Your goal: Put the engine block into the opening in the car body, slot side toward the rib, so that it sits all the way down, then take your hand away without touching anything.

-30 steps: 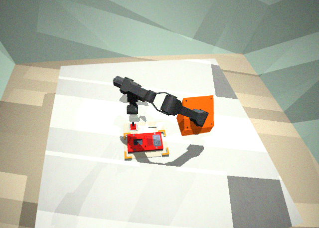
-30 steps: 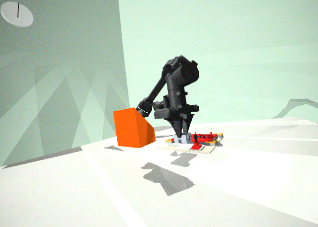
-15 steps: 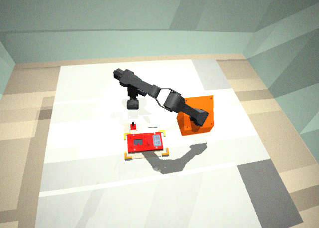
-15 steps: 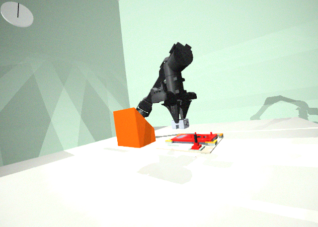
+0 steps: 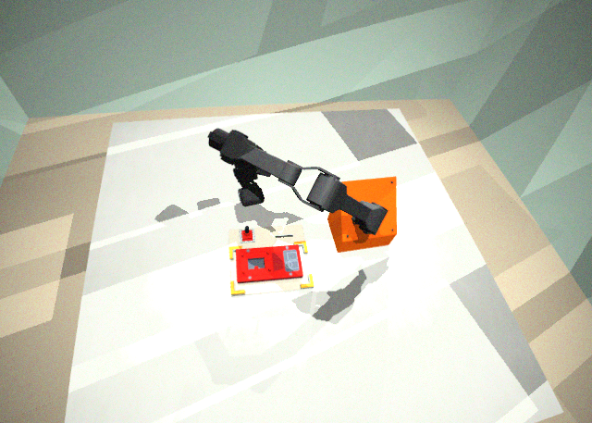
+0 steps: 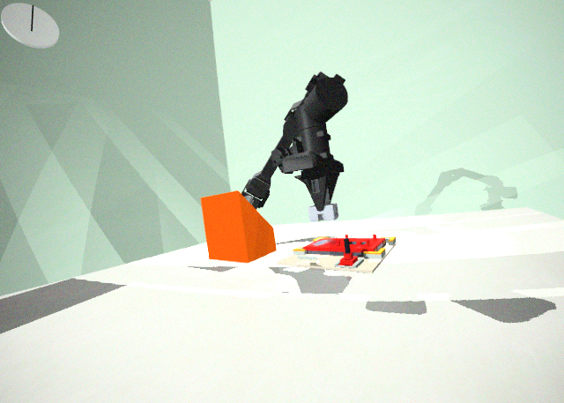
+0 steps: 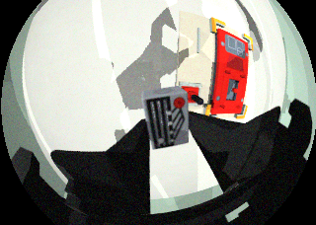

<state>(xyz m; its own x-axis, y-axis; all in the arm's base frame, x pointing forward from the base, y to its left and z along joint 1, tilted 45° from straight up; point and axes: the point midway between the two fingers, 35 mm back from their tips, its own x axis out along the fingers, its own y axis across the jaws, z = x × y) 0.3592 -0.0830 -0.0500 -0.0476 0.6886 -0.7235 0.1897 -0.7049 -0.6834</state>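
Note:
My gripper (image 6: 322, 205) (image 7: 166, 119) is shut on the grey engine block (image 6: 332, 211) (image 7: 165, 95), holding it raised above the table. In the wrist view its top shows dark bars and a red round stud. In the exterior view a notch shows on its lower side. The red car body (image 5: 267, 275) (image 6: 334, 244) (image 7: 224, 62) lies flat between yellow corners. Its opening (image 5: 256, 262) (image 7: 233, 89) shows grey inside, with a small red part at its edge in the top view. The block is outside the opening. In the top view the block and fingertips cannot be made out.
A red base with an upright black lever (image 5: 246, 229) (image 6: 346, 245) (image 7: 197, 100) stands beside the car body on the cream plate (image 5: 263, 233) (image 7: 188, 28). A thin grey bar (image 5: 284, 236) (image 7: 198, 39) lies there too. A large orange block (image 5: 370, 193) (image 6: 225, 226) stands by the arm's base.

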